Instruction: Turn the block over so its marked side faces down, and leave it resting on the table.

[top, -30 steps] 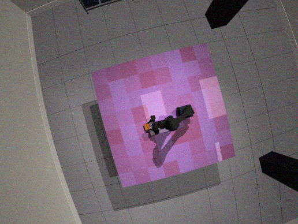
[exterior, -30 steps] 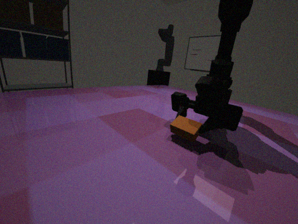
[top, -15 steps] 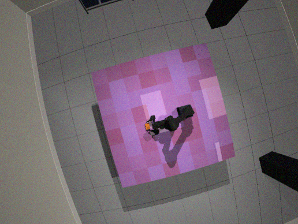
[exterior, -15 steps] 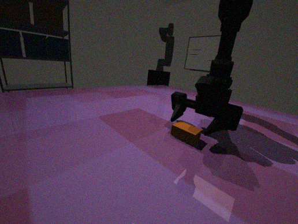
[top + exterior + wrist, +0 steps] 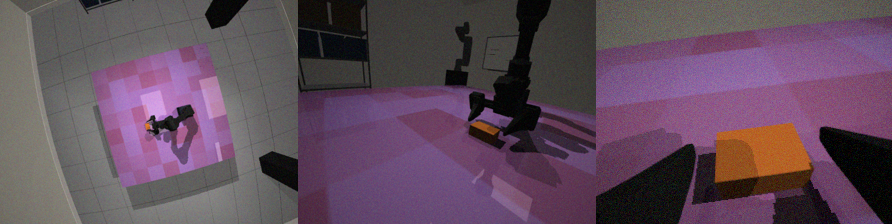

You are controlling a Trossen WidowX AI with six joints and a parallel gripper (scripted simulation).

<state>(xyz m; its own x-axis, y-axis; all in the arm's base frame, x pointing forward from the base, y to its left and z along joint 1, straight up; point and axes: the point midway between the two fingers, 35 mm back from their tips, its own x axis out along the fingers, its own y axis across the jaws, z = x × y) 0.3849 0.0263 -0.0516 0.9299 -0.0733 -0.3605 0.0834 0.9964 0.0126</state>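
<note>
The orange block [image 5: 147,126] [image 5: 483,132] [image 5: 768,155] appears to rest flat and level on the pink and purple patchwork table [image 5: 127,144] [image 5: 370,179] [image 5: 721,75]. Its top and the sides in view look plain orange, with a shadow over part of the top; no mark shows on them, and its underside is hidden. My gripper [image 5: 149,128] [image 5: 487,127] [image 5: 758,141] is open. Its fingertips stand apart on either side of the block, slightly above and behind it in the exterior view, with a gap at each side in the wrist view.
The arm's dark base [image 5: 185,111] stands on the table to the right in the top view. Arm shadows fall beside the block. Beyond the table are a shelf rack [image 5: 367,72] and two black beam-like shapes [image 5: 223,14] [image 5: 280,167].
</note>
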